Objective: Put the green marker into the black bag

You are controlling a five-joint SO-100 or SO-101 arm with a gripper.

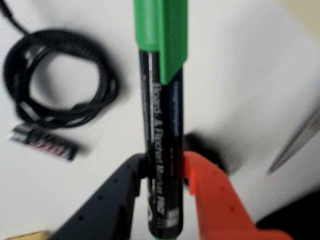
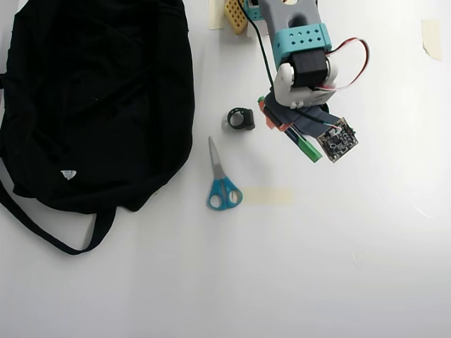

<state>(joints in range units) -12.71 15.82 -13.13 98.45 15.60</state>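
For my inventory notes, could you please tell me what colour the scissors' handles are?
Blue; the scissors show best in the overhead view.

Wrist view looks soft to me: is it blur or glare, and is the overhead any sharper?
Wrist view: blur, not glare; the green marker between the fingers has readable but smeared print, and the coiled cable and battery are fuzzy. Overhead view: sharp and evenly lit, soft shadows; the black bag shows almost no surface detail.

White table: black bag, scissors (blue handles), coiled cable, battery.
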